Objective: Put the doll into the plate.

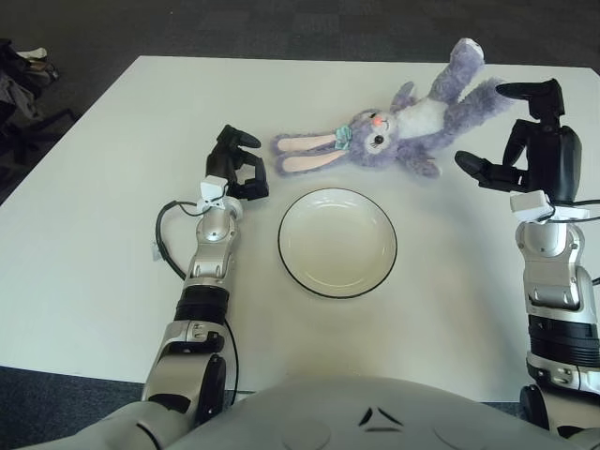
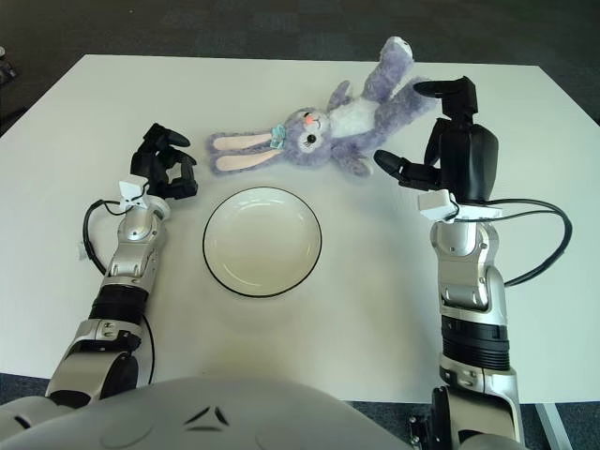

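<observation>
Purple plush rabbit [image 1: 403, 127] untouched beyond the plate [image 1: 337, 242]: right robot hand [image 1: 511, 136] spread open, best closing around the torso; left robot hand [image 1: 239, 164] curled, empty.

Right hand [image 2: 433, 131] stands in front of the doll [image 2: 337, 117]; the doll's lower limb on that side is partly covered, contact cannot be told. Tabletop [image 1: 94, 225] is cut by the frame edges at both sides. Dark objects [image 1: 23, 80] at the left edge are cropped, unidentifiable.
</observation>
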You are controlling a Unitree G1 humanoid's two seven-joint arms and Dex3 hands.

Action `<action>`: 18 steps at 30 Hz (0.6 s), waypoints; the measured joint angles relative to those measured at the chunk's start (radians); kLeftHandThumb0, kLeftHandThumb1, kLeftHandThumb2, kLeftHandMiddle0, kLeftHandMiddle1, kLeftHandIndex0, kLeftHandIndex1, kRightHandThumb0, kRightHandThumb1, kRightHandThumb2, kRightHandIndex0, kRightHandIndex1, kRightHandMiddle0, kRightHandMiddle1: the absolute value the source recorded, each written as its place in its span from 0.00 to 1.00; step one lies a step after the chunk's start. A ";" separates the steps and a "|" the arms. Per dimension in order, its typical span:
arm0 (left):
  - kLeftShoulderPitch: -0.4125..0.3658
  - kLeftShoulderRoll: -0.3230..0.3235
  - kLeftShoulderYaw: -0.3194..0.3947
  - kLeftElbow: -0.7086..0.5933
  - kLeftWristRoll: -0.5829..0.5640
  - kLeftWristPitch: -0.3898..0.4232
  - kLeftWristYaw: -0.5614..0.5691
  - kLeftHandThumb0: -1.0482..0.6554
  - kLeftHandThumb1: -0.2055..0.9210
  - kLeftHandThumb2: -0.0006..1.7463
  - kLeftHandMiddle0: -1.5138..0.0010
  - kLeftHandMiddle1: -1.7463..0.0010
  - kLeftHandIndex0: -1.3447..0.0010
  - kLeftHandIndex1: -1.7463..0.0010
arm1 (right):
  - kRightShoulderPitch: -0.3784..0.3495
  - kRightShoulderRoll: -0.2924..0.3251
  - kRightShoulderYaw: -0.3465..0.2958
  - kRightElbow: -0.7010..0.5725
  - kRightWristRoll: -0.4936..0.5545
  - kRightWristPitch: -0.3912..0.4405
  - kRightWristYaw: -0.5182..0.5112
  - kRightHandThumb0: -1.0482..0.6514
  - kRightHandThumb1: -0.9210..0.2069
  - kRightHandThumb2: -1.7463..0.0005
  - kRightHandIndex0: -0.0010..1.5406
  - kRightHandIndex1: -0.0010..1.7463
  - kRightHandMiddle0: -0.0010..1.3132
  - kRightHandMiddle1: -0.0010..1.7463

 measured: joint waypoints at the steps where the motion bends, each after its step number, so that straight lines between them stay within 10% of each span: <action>1: 0.000 0.000 0.000 0.000 0.000 0.000 0.000 0.61 0.40 0.81 0.63 0.00 0.60 0.00 | 0.000 -0.002 0.003 0.000 -0.013 0.000 -0.004 0.24 0.52 0.51 0.63 1.00 0.00 0.51; 11: 0.001 0.003 -0.004 -0.002 0.000 0.000 -0.003 0.61 0.39 0.81 0.63 0.00 0.60 0.00 | -0.001 -0.077 0.041 -0.012 -0.261 0.099 -0.015 0.17 0.45 0.54 0.35 0.98 0.00 0.43; 18: 0.002 0.003 -0.004 0.000 -0.002 -0.002 -0.010 0.61 0.40 0.81 0.63 0.00 0.60 0.00 | -0.020 -0.138 0.072 -0.023 -0.375 0.151 -0.002 0.14 0.39 0.58 0.18 0.73 0.00 0.40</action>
